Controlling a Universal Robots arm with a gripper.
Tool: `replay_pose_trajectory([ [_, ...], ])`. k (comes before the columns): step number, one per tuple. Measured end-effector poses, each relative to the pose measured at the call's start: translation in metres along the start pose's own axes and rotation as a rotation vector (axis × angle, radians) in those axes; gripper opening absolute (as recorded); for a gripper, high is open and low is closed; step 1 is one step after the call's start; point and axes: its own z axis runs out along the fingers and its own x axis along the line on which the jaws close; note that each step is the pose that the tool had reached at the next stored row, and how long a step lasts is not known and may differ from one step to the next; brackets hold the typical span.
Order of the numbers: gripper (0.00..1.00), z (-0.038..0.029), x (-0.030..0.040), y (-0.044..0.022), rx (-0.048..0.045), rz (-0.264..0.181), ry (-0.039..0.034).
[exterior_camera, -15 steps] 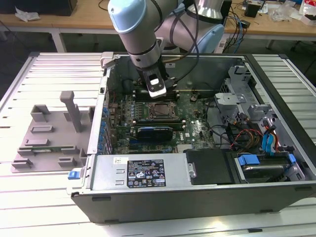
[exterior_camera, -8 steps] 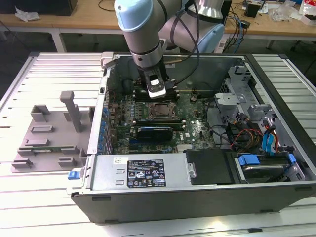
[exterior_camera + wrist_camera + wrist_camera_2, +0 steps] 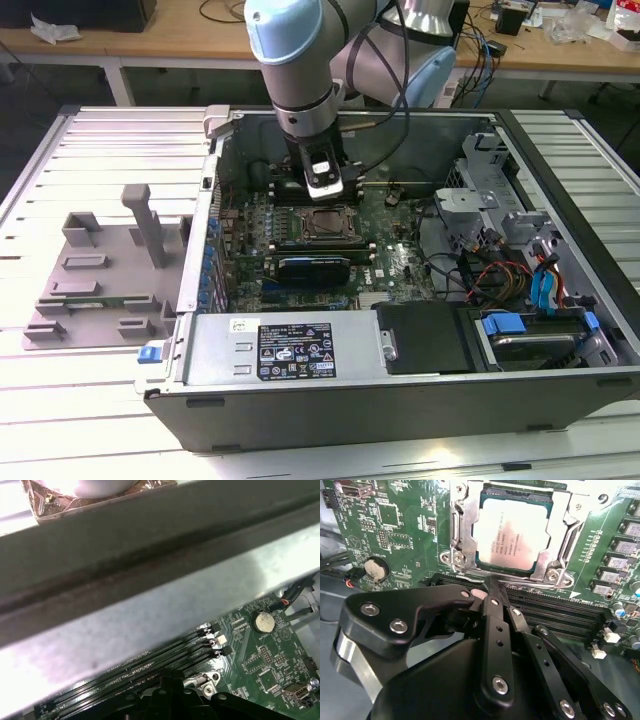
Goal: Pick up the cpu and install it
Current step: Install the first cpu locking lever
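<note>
The cpu (image 3: 512, 535), a flat square chip with a silvery-white top, lies inside the metal socket frame (image 3: 457, 530) on the green motherboard. In the exterior view the socket (image 3: 322, 225) sits mid-board inside the open computer case. My gripper (image 3: 490, 586) hangs just beside the socket's edge, over the memory slots (image 3: 545, 610), its black fingers closed together with nothing between them. In the exterior view the gripper (image 3: 325, 188) is low inside the case, right behind the socket. The first wrist view catches the gripper's black tip (image 3: 170, 680) against the slots.
A grey plastic tray (image 3: 90, 270) lies outside the case at the exterior view's left. A long black expansion card (image 3: 315, 268) stands in front of the socket. The power supply (image 3: 280, 350), drive bays with cables (image 3: 520, 280) and the case wall (image 3: 150, 580) hem in the board.
</note>
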Motion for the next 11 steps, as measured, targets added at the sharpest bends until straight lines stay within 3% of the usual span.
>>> replay_pose_trajectory([
  [7,0.11,0.0006,-0.0010,-0.0006,-0.0005,0.000,0.0001],
  [10,0.11,0.0001,-0.0015,-0.0002,-0.0155,0.004,0.0065],
  [11,0.11,-0.0028,-0.0020,0.0004,-0.0154,0.004,0.0065],
])
